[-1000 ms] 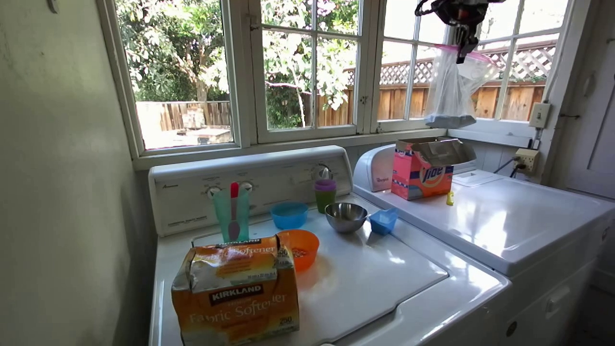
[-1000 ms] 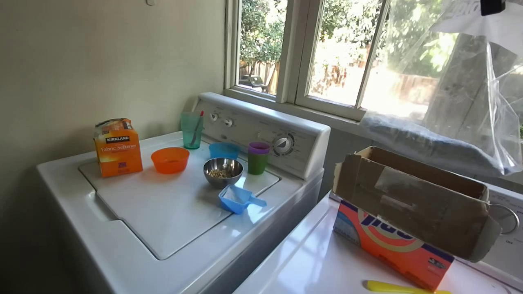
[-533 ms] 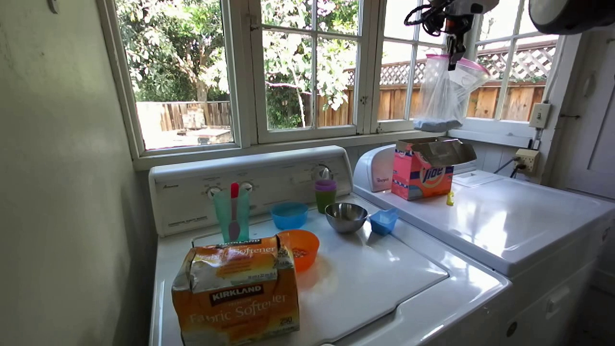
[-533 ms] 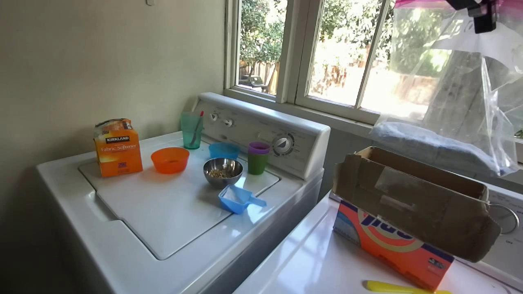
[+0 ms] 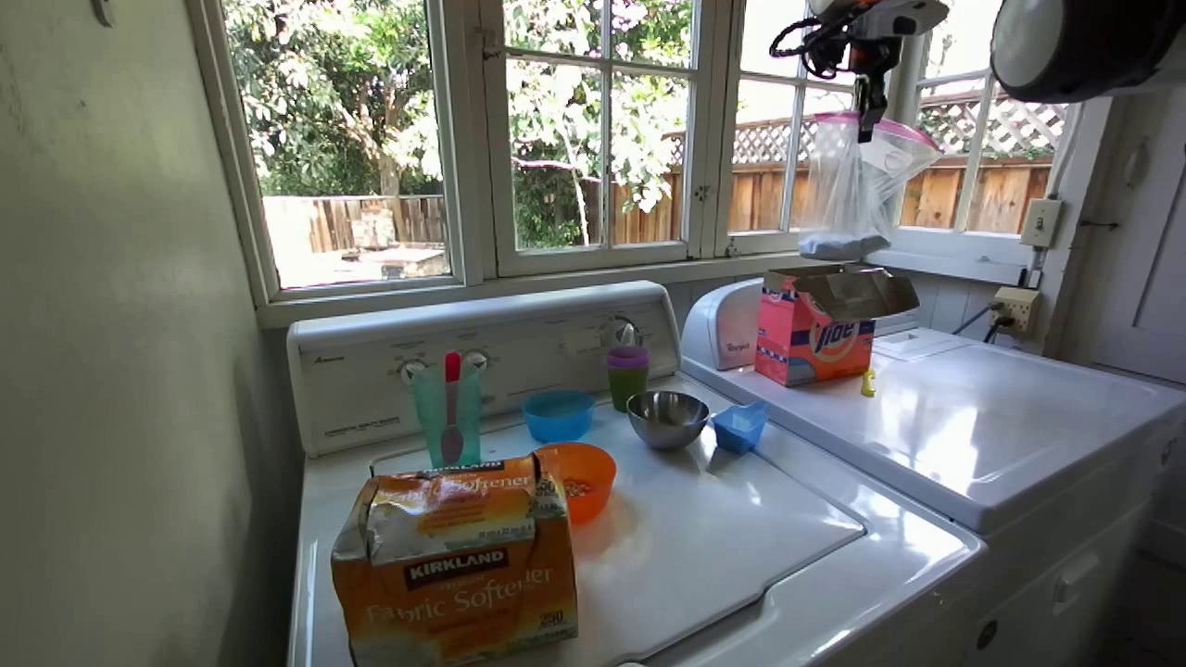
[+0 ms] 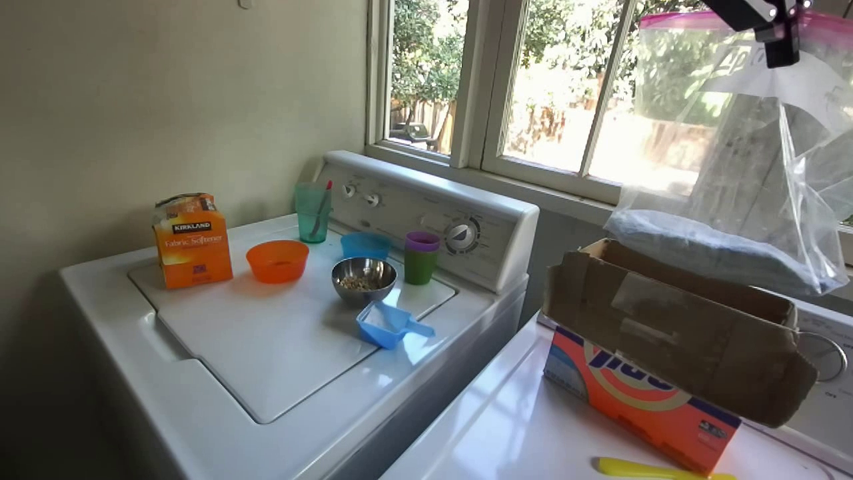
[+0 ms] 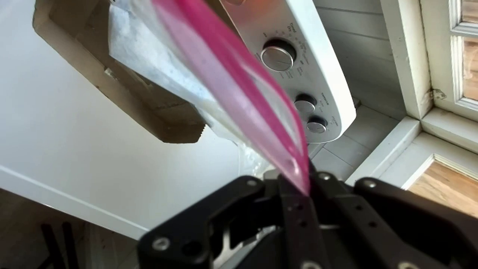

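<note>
The pincer held a clear zip bag by its pink top; the bag hung straight down, its long bottom just above the open Tide box, running the same way.

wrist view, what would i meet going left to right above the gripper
By their middles: open cardboard box, pink-edged plastic bag, large dial, middle knob, lowest knob, window frames.
</note>
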You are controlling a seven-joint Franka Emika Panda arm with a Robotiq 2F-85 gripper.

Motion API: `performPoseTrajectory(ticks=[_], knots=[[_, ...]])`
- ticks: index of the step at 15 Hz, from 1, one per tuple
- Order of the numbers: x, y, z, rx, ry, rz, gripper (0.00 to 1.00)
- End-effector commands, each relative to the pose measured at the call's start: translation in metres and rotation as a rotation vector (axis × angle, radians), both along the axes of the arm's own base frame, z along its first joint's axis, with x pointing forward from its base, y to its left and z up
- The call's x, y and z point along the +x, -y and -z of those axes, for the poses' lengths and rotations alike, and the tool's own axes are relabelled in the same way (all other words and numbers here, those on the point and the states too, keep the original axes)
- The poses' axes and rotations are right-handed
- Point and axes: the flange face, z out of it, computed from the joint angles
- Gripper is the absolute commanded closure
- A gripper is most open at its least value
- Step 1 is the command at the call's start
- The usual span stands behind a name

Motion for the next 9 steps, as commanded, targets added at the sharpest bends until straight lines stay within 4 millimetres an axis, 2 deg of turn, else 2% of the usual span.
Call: performPoseTrajectory(ticks=[1, 9], knots=[[0.005, 0.0, 0.003, 0.01, 0.02, -0.006, 1.0], [0.032, -0.001, 0.027, 0.006, 0.102, 0.019, 1.0]])
